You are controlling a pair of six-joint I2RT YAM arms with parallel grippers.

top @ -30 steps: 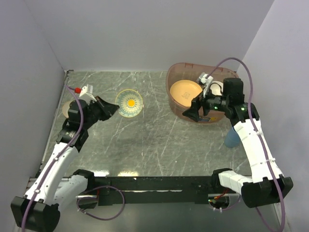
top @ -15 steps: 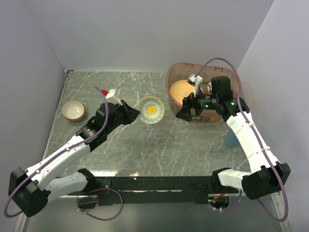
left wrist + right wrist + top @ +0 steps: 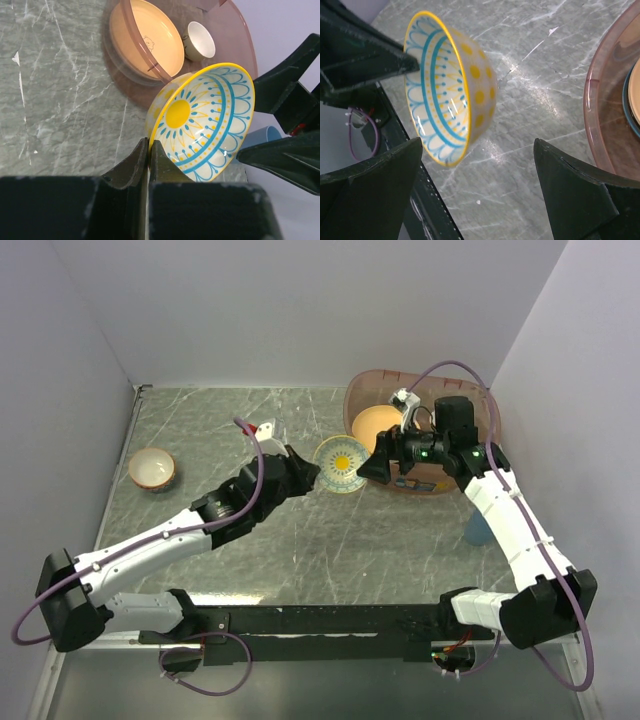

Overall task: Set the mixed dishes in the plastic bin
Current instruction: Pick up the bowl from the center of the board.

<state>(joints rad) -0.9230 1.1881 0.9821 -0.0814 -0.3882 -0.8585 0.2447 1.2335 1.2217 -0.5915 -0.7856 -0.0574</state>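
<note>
My left gripper (image 3: 305, 472) is shut on the rim of a yellow-and-blue patterned bowl (image 3: 340, 464), held tilted above the table just left of the plastic bin (image 3: 420, 380). The left wrist view shows the bowl (image 3: 205, 120) pinched between the fingers (image 3: 149, 142). My right gripper (image 3: 372, 468) is open and empty at the bin's left edge, facing the bowl (image 3: 447, 90). The bin holds a yellow-orange plate (image 3: 145, 37) and a small cream bowl (image 3: 200, 41). A red-patterned bowl (image 3: 153, 468) sits at the far left. A light blue cup (image 3: 480, 528) stands in front of the bin, near its right end. The white plate is not visible.
The bin's rim (image 3: 595, 100) is close on the right of my right gripper (image 3: 478, 145). Grey walls close in the table on the left, back and right. The black base rail (image 3: 330, 620) runs along the near edge.
My left arm has carried the patterned bowl rightward from the table's left-middle to beside the bin. My right gripper has moved left out over the bin's left edge, toward the bowl.
</note>
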